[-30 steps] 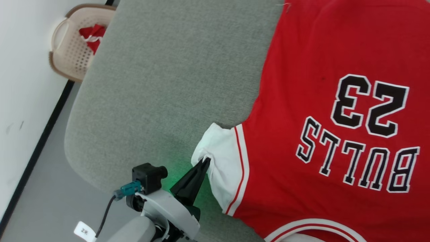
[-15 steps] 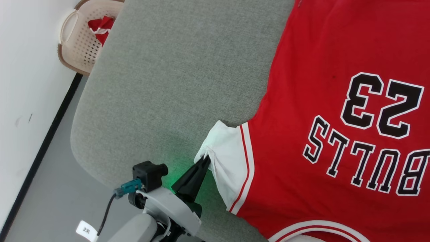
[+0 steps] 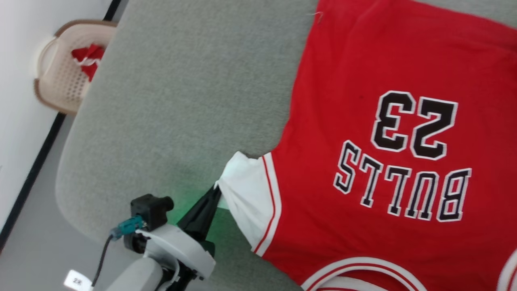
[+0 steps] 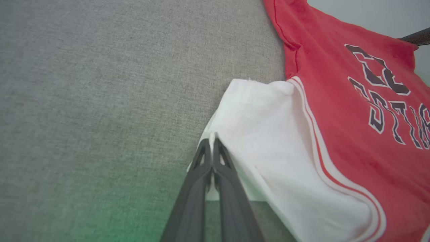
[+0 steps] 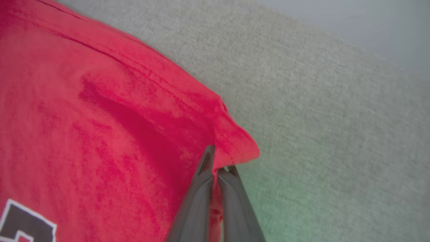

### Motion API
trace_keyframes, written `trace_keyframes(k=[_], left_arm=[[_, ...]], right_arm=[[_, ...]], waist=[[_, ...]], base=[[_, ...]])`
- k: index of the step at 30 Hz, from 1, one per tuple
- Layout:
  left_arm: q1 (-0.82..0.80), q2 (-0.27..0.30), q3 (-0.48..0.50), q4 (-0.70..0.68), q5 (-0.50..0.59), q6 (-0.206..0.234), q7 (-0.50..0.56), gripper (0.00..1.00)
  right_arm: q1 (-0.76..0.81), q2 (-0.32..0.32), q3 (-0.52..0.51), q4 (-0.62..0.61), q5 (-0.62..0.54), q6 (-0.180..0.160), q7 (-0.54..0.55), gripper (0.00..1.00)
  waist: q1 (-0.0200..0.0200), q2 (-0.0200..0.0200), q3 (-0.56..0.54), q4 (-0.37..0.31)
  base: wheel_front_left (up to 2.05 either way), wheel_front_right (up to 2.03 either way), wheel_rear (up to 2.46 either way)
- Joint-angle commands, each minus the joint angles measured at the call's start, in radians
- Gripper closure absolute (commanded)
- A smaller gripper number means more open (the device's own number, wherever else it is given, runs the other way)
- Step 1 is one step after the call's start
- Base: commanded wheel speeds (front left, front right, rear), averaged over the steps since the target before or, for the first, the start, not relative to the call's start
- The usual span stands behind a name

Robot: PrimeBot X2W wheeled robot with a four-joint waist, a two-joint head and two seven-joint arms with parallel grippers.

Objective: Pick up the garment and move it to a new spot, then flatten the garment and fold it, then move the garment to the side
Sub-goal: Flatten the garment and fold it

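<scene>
Left gripper (image 3: 217,189) fingers clamp the white sleeve of the garment (image 3: 363,60), right gripper (image 5: 220,158) a red corner, evidently for flattening.

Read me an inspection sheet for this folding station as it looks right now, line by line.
Surface: grey fabric tabletop, bare left of the shirt.
Job's things: garment lies print-up and mostly flat; white sleeve bunched.
Clutter: nothing seen.
Grippers: left gripper jaws shut on the white sleeve's edge; right gripper jaws shut on a red hem corner.
Cables: dark cable with teal plug at the left wrist.
Surroundings: beige basket holding red cloth, white wall, grey floor.
</scene>
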State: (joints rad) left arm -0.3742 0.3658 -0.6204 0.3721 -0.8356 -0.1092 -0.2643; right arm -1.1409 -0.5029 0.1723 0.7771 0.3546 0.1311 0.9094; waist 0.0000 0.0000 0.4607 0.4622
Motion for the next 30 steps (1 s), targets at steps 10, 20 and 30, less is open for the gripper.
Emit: trace_keyframes(k=[10, 20, 30], left_arm=[[0.053, 0.079, 0.027, -0.069, 0.007, 0.050, 0.018, 1.00], [0.100, 0.133, 0.042, -0.138, -0.005, 0.094, 0.048, 1.00], [0.130, 0.158, 0.048, -0.186, -0.016, 0.117, 0.063, 1.00]], right_arm=[[0.333, -0.141, 0.083, -0.382, 0.276, -0.001, -0.002, 1.00], [0.720, -0.148, -0.072, -0.600, 0.358, -0.001, -0.075, 1.00], [1.006, -0.024, -0.233, -0.707, 0.311, -0.001, -0.122, 1.00]], waist=[[0.0000, 0.0000, -0.132, -0.167], [0.0000, 0.0000, -0.191, -0.253], [0.0000, 0.0000, -0.206, -0.298]], base=[[0.00, 0.00, 0.00], [0.00, 0.00, 0.00], [0.00, 0.00, 0.00]])
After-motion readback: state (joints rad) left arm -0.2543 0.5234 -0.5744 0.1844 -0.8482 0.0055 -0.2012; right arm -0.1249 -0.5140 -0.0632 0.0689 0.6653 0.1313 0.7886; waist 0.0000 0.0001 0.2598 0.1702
